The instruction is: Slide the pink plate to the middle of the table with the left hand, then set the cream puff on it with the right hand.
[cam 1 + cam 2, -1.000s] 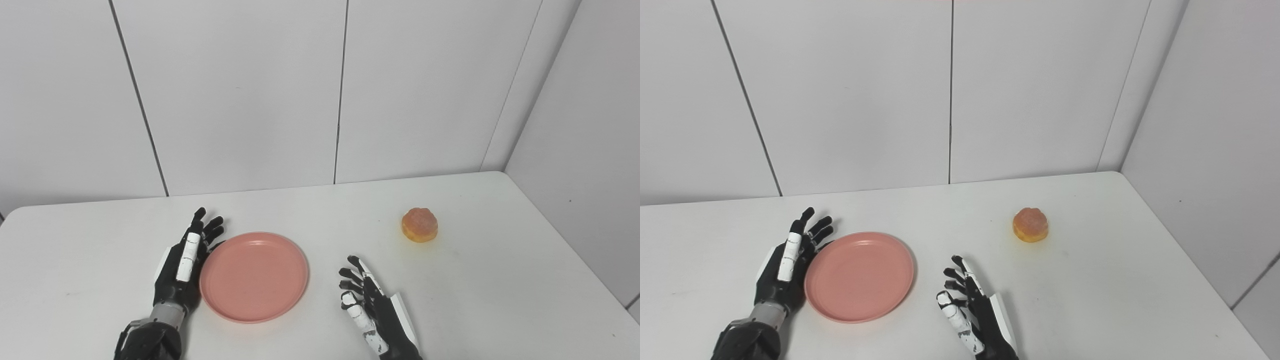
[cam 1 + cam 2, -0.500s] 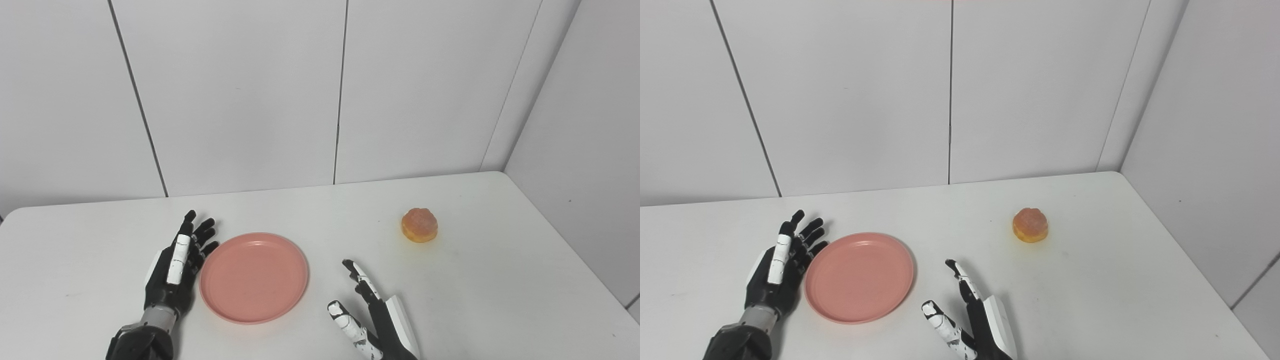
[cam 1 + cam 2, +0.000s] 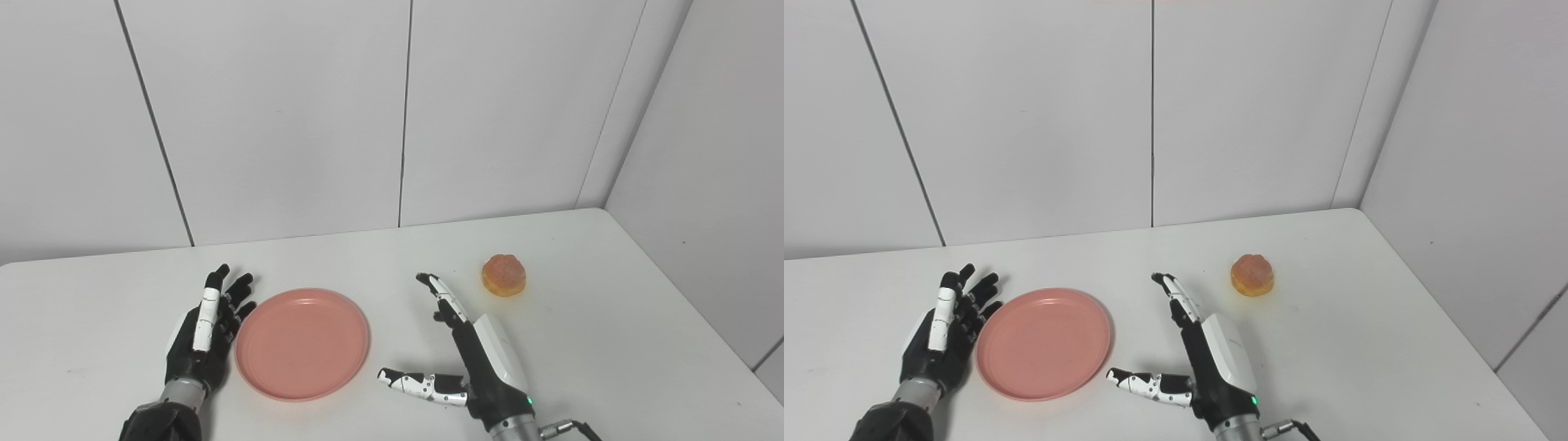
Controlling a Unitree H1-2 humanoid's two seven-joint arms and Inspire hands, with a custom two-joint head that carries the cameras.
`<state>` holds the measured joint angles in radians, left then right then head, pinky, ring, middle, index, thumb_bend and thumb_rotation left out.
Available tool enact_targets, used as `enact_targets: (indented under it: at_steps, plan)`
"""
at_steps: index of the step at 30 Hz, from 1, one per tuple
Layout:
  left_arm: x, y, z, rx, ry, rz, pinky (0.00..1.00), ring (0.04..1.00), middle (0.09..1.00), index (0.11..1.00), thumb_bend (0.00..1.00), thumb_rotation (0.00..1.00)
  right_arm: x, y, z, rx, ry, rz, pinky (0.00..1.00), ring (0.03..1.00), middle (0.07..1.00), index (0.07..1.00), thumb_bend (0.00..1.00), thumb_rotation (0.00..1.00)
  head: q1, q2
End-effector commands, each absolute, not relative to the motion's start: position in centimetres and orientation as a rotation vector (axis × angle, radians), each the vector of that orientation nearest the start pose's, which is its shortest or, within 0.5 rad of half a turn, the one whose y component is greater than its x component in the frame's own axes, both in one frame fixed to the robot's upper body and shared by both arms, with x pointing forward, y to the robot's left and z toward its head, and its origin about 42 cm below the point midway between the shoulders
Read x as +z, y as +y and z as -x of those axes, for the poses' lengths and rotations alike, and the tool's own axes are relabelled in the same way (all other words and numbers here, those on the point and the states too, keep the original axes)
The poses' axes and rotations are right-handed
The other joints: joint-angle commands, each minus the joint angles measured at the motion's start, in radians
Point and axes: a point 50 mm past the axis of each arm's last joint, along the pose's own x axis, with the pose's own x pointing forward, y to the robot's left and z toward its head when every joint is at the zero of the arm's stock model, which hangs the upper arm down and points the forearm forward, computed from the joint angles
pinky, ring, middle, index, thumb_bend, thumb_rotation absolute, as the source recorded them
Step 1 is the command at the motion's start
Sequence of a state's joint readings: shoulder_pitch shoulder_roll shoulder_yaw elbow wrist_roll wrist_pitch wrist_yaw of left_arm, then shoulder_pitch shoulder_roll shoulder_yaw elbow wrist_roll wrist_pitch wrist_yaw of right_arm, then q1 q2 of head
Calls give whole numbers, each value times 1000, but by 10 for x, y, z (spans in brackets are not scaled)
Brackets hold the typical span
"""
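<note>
Both hands open — puff (image 3: 503, 275) untouched.

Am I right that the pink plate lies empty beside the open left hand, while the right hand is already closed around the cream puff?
Not quite. The pink plate does lie empty beside the open left hand, but the right hand is open and holds nothing. The left eye view shows the cream puff sitting on the table, apart from its fingertips.
</note>
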<state>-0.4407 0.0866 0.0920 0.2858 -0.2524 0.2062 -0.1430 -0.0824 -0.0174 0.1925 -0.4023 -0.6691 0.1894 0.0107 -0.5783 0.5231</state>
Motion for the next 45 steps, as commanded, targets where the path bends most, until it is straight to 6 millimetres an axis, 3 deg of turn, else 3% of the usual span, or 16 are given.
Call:
enact_targets:
  at_steps: [1, 7, 9, 12, 17, 22, 28, 34, 45]
  plan:
    - [158, 217, -423, -173, 65, 184, 917, 944, 891, 984, 916, 846, 239, -172, -289, -22, -390, 678, 797, 929, 964, 919, 945, 301, 1, -3]
    - [157, 216, -425, -174, 65, 189, 959, 948, 892, 976, 907, 836, 271, -192, -307, -1, -379, 840, 793, 956, 986, 932, 963, 268, 1, -10]
    - [158, 216, -425, -173, 65, 182, 943, 946, 890, 978, 905, 842, 284, -200, -317, 4, -370, 905, 744, 943, 986, 925, 981, 258, 1, -10]
    - [158, 215, -425, -174, 69, 180, 939, 946, 890, 981, 902, 847, 299, -211, -329, -16, -372, 995, 693, 908, 962, 905, 993, 281, 4, -14]
    - [160, 216, -424, -179, 68, 186, 967, 958, 900, 989, 889, 848, 324, -224, -345, -42, -348, 1119, 713, 903, 938, 890, 995, 283, 5, -14]
    - [160, 215, -425, -176, 67, 177, 930, 945, 889, 984, 897, 848, 339, -238, -367, -7, -230, 1248, 680, 878, 914, 883, 1000, 321, 7, -16]
    - [161, 214, -425, -183, 66, 175, 937, 950, 900, 993, 903, 854, 349, -250, -388, 17, -100, 1343, 640, 846, 896, 862, 1000, 342, 8, -17]
    - [160, 214, -424, -181, 68, 173, 934, 951, 900, 990, 900, 856, 353, -268, -411, 25, 3, 1385, 700, 867, 906, 857, 1000, 336, 13, -19]
    - [161, 215, -422, -175, 67, 182, 925, 948, 893, 989, 895, 849, 345, -287, -448, 35, 108, 1358, 656, 877, 920, 859, 1000, 300, 17, -17]
